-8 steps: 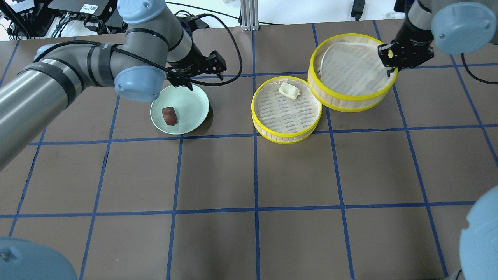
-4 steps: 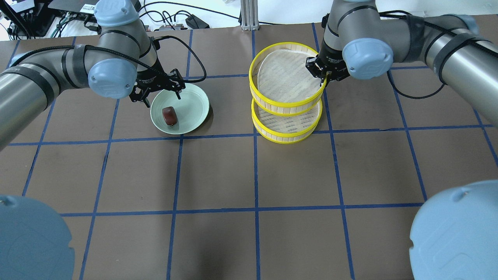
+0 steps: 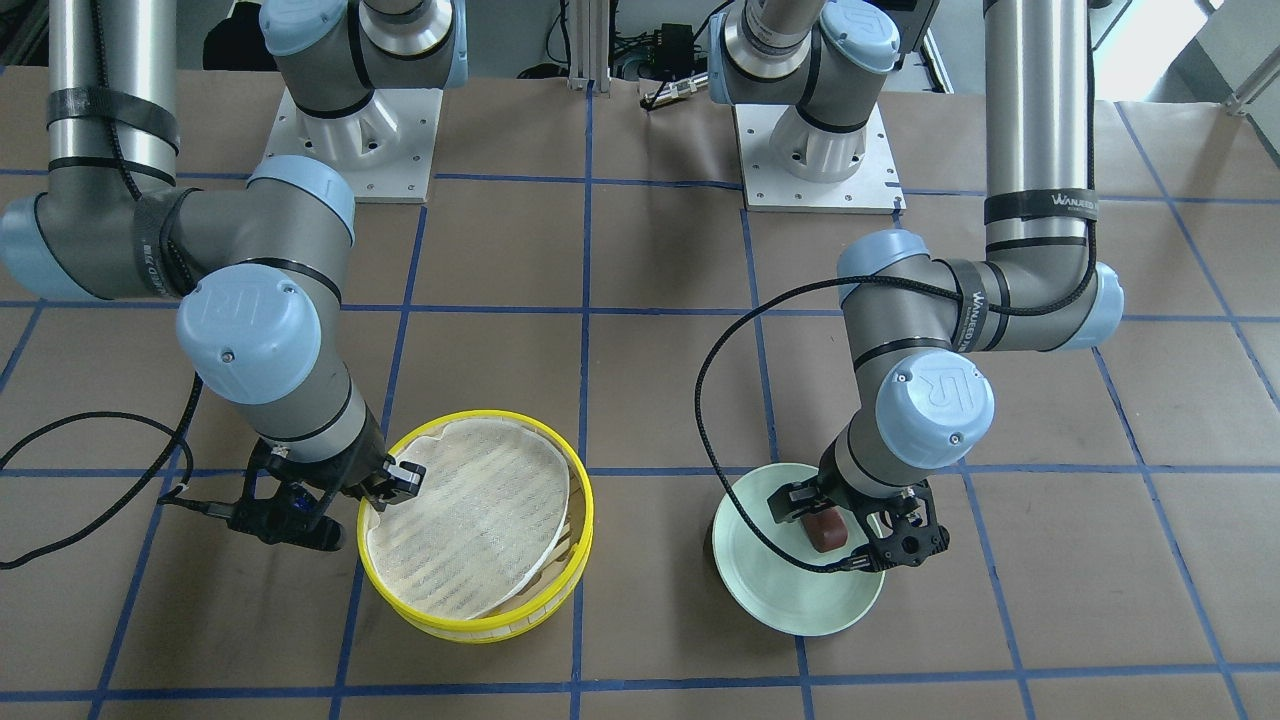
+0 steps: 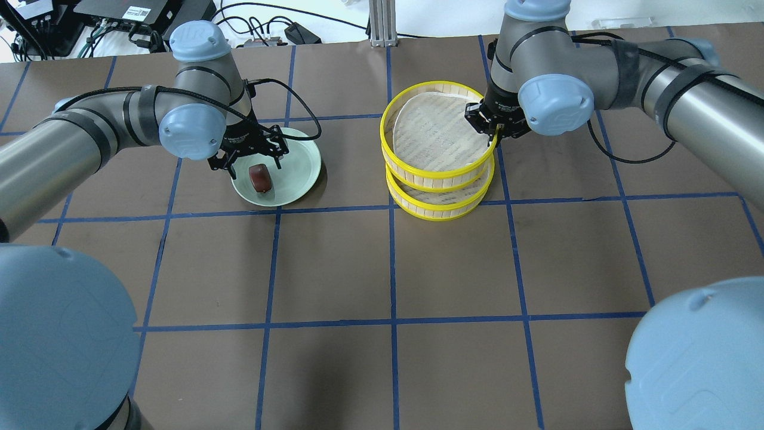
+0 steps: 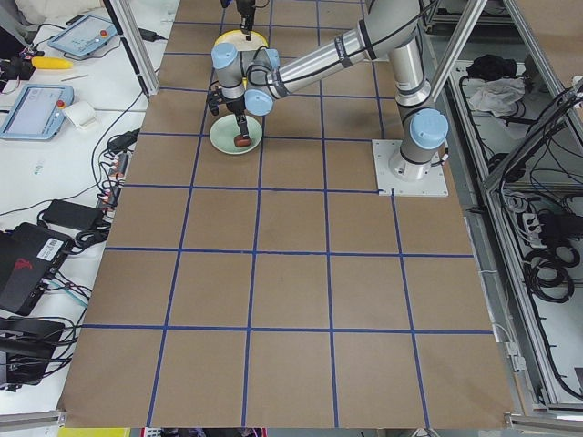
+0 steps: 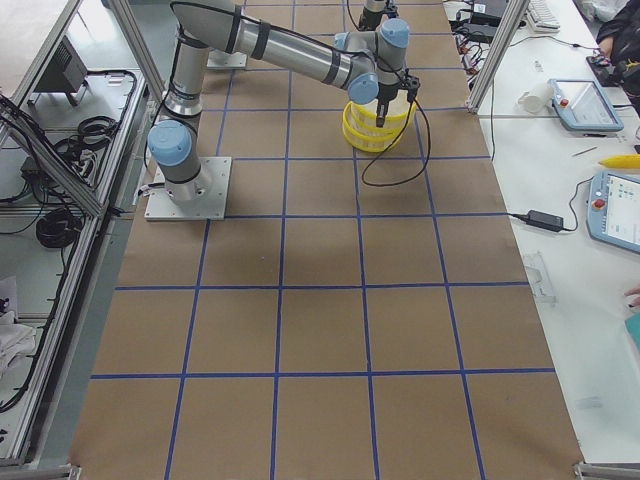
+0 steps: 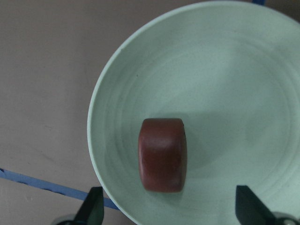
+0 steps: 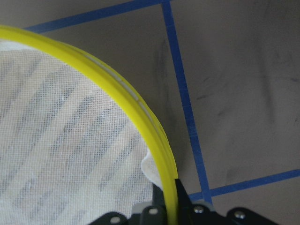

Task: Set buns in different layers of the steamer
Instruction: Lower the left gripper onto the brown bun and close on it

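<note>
The dark reddish-brown bun [image 4: 259, 178] lies on the pale green plate [image 4: 295, 170]. My left gripper [image 4: 253, 160] hangs open just over it, one finger on each side, and does not touch it. The left wrist view shows the bun [image 7: 161, 154] between the fingertips [image 7: 93, 208]. My right gripper [image 4: 494, 132] is shut on the yellow rim of the steamer's upper tier [image 4: 430, 179] and holds it on or just over the lower tier [image 4: 439, 214], slightly offset. The rim pinch shows in the right wrist view [image 8: 164, 154]. The upper tier's cloth liner [image 3: 470, 530] is bare. The cream-white bun is hidden under the upper tier.
The table is brown with a blue tape grid. Both arm bases [image 3: 810, 150] stand at the robot's side of the table. A black cable [image 3: 720, 400] loops from the left wrist down over the plate [image 3: 800, 600]. Cables and electronics [image 4: 119, 18] lie beyond the far edge.
My right gripper has carried the upper tier leftward over the lower tier, covering the cream-white bun. My left gripper has moved down over the plate to the reddish-brown bun.
</note>
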`<state>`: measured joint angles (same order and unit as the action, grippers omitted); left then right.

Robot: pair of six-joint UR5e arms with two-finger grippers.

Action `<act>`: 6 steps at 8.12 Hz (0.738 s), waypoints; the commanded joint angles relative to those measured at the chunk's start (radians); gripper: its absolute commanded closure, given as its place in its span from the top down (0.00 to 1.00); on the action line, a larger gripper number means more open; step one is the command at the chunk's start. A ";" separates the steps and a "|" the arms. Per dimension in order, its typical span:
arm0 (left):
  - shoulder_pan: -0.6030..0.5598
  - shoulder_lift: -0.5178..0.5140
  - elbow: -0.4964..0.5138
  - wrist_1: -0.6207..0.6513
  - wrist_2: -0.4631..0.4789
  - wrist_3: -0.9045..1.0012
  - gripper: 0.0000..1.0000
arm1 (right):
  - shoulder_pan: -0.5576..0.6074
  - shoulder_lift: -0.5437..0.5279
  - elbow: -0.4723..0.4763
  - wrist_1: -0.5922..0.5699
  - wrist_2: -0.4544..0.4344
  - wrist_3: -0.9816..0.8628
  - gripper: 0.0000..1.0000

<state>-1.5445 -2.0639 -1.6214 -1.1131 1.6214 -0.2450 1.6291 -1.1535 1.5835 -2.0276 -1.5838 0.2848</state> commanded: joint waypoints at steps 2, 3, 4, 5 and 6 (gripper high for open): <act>0.012 -0.028 0.000 0.021 -0.001 0.004 0.95 | -0.002 -0.008 0.026 0.004 -0.013 -0.007 0.00; 0.014 -0.031 0.000 0.021 -0.001 0.004 0.84 | -0.002 -0.008 0.026 0.004 -0.012 -0.004 0.00; 0.014 -0.036 0.002 0.021 -0.005 0.003 0.83 | -0.002 -0.008 0.026 0.001 -0.011 -0.007 0.00; 0.014 -0.038 0.002 0.021 -0.005 0.003 0.82 | -0.003 -0.008 0.027 0.006 -0.011 -0.006 0.00; 0.014 -0.042 0.002 0.022 -0.005 0.003 0.82 | -0.003 -0.008 0.038 0.004 -0.013 -0.007 0.00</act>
<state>-1.5313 -2.0994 -1.6204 -1.0922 1.6176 -0.2420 1.6269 -1.1610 1.6100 -2.0238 -1.5954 0.2788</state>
